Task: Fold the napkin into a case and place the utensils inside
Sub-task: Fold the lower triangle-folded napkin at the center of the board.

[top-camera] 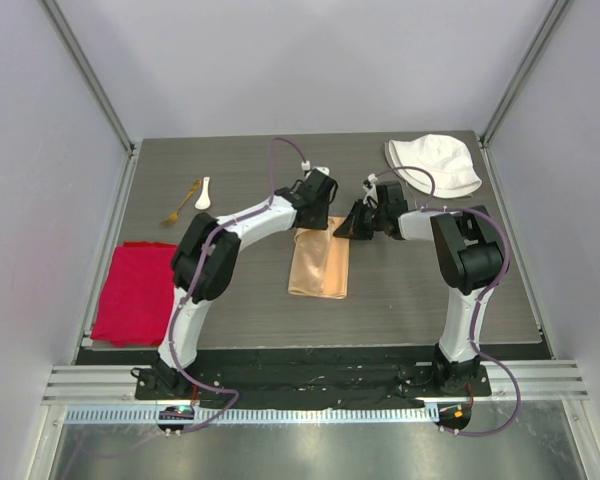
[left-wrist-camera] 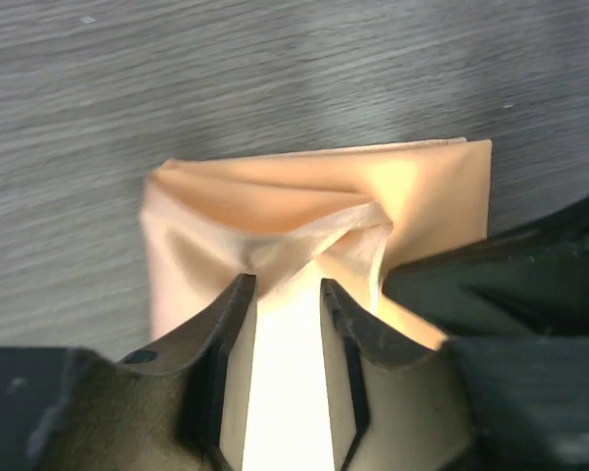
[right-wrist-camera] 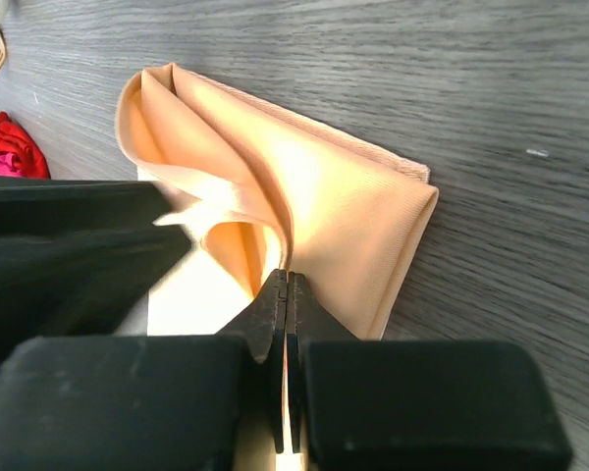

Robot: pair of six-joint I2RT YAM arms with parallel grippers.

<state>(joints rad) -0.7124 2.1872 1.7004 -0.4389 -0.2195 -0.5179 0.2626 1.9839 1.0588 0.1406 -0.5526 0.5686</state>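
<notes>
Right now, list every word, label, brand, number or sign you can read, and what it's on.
None readable: the napkin, red cloth, white hat, spoon, fork and table carry no text.
Small coloured spots at the near edge are too small to tell.

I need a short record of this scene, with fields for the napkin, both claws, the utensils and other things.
napkin: peach-orange, folded into a narrow layered rectangle, central
left claw: open, fingertips at the lifted top layer
right claw: shut on a raised napkin layer
utensils: white spoon and gold fork, far left, not inside yet
other: red cloth near left; white hat far right
</notes>
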